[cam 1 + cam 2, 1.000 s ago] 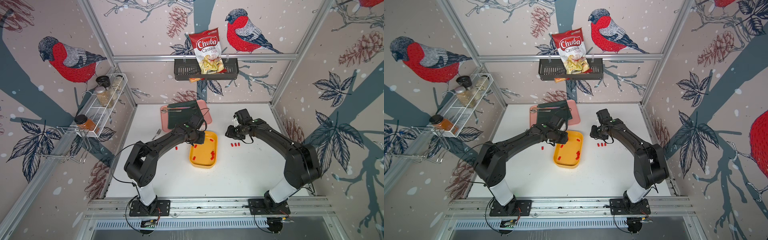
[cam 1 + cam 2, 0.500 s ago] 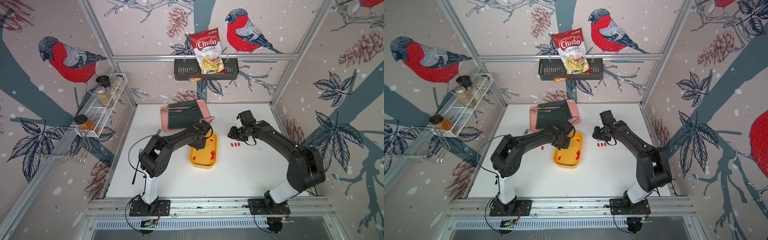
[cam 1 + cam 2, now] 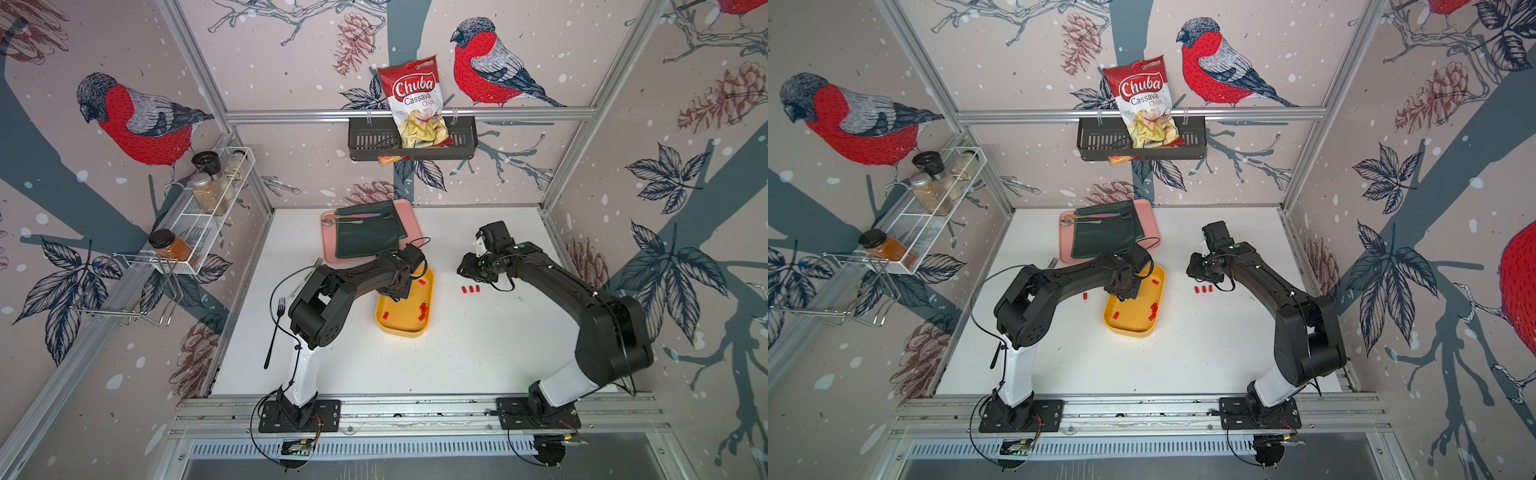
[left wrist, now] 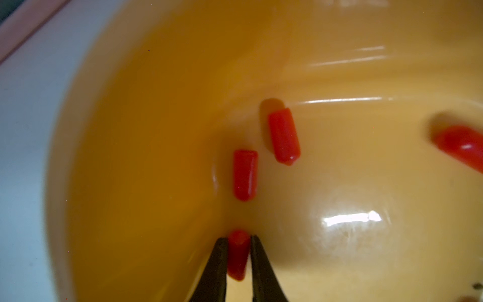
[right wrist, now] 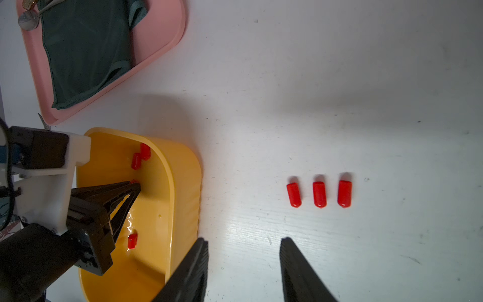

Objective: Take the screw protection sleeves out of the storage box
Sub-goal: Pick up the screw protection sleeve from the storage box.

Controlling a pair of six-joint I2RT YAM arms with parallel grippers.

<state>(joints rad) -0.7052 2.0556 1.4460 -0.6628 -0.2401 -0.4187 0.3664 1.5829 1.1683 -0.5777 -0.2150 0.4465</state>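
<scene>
The yellow storage box (image 3: 405, 328) (image 3: 1133, 324) lies mid-table with several red screw protection sleeves (image 3: 422, 309) loose in it. My left gripper (image 4: 239, 239) reaches down into the box's far end (image 3: 399, 291) and is shut on one sleeve (image 4: 237, 258), pinched between the fingertips just over the box floor. Two more sleeves (image 4: 245, 174) lie just beyond it. Right of the box, three sleeves (image 5: 319, 194) (image 3: 470, 289) stand in a row on the white table. My right gripper (image 5: 244, 243) (image 3: 467, 270) hovers open between the box and that row, holding nothing.
One sleeve (image 3: 1085, 296) lies on the table left of the box. A pink tray (image 3: 409, 212) with a dark green cloth (image 3: 365, 237) and spoons sits behind the box. A black fork (image 3: 276, 328) lies at the left. A wall basket (image 3: 365, 141) holds a chips bag.
My left gripper has come down into the box and closed on a sleeve, with the left arm's elbow swinging in. The right arm has barely moved.
</scene>
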